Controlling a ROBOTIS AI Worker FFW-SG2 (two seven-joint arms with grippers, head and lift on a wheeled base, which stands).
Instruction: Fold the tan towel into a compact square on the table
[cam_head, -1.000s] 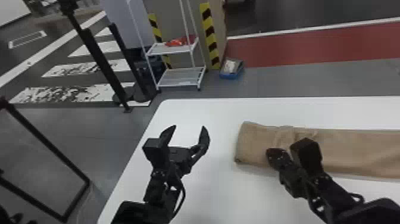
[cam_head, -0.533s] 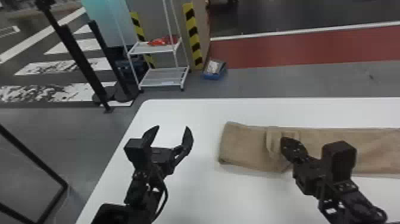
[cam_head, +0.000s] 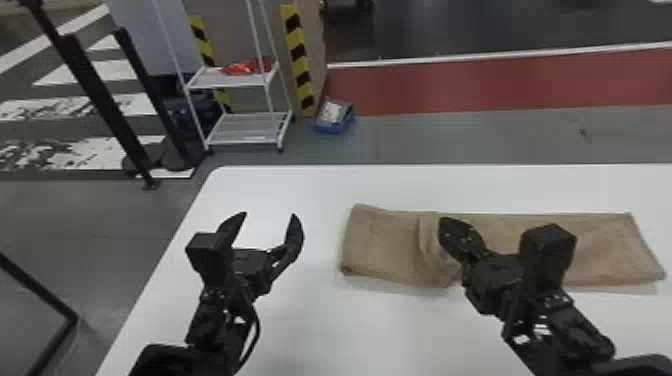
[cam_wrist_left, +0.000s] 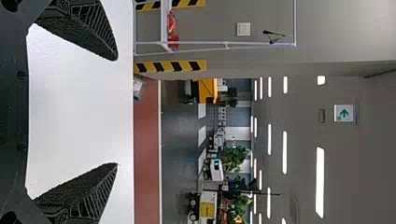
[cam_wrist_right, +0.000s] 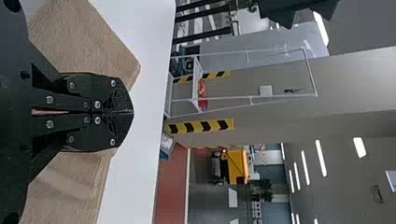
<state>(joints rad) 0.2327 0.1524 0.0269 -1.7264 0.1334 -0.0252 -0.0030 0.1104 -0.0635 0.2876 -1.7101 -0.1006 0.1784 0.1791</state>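
The right pincer (cam_wrist_right: 129, 112) has its fingers together with nothing between them, poised over the tan towel (cam_head: 382, 247), I'd guess to press the fold flat. The towel lies along the worktop (cam_head: 360, 330) as a long strip, doubled at its left end, with a rumpled ridge (cam_head: 428, 237) beside the pincer. The left pincer (cam_head: 269, 216) waits empty, fingers apart

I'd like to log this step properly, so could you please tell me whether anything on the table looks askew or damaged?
The towel looks slightly askew: a raised, bunched crease crosses it just left of the right gripper, so the strip isn't lying flat there. I see no spill or damage.
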